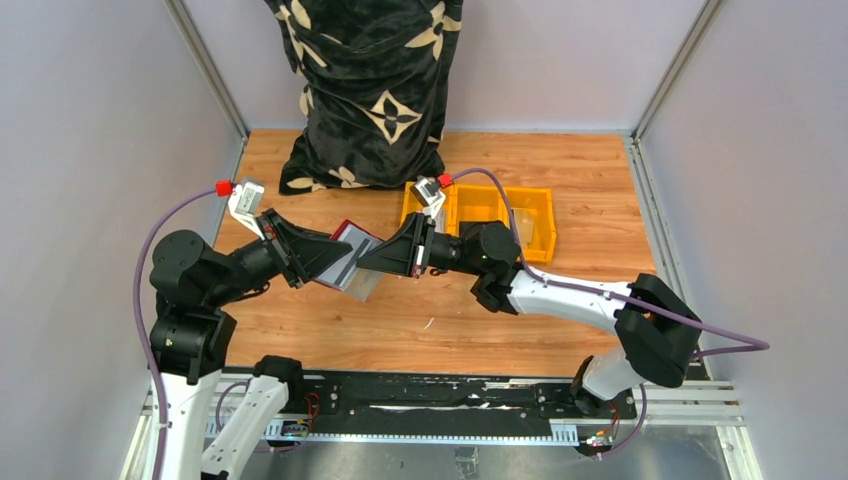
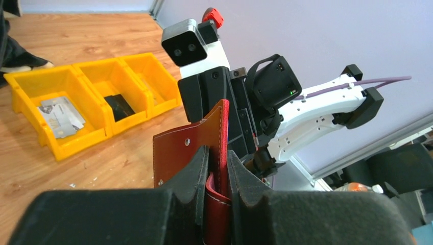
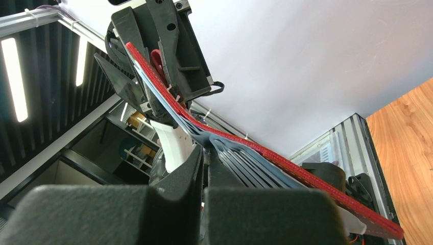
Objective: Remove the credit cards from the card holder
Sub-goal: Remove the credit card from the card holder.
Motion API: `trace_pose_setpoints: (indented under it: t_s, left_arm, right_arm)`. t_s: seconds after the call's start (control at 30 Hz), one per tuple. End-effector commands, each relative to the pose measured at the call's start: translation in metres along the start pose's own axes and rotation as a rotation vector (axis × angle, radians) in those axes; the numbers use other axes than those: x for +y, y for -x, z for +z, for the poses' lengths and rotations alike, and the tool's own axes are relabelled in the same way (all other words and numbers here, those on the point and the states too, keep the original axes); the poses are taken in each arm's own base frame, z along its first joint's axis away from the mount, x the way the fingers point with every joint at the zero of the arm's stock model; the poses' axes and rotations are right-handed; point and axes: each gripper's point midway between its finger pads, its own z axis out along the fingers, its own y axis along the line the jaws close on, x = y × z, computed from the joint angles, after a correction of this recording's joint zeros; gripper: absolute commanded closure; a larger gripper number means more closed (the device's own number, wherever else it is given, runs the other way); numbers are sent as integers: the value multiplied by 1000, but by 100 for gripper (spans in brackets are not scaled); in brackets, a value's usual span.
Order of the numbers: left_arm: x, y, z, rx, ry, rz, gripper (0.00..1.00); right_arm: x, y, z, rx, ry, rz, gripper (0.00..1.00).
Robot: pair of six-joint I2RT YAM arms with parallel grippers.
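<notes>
Maroon card holder (image 2: 178, 153) is clamped in my left tool (image 2: 218, 159); my right tool (image 3: 205, 162) is closed on its grey sleeves (image 3: 245, 164). Risk, in my judgement: a pull may strip the sleeves or slip the holder free.

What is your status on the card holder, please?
Left tool shut on card holder, held above table. Right tool shut on its inner sleeves; card grip unconfirmed. Some credit cards in yellow bin. Nothing in the way.

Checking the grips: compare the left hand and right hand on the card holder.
Left hand clamps the card holder's maroon cover; right hand pinches its grey inner sleeves. Left hand meets it from the left, right hand from the right. Both are shut on it.
</notes>
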Motion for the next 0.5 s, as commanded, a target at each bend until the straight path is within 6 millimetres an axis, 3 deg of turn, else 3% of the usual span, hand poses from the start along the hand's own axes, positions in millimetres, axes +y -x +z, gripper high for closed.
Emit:
trace_pose_setpoints:
  t_s: [0.0,0.27,0.47]
  left_arm:
    - [-18,-17,-6,101,-79,-32,80]
    - [-23,-15,-6,96,-108,-35,79]
    - [-24,-10,-5,92,-102,-27,88]
  right_arm:
    - [24,14,-5,-96,67,-33,100]
    - [16,9,-21,-118,50,-26,100]
    - [13,3,-31,-116,20,-43,100]
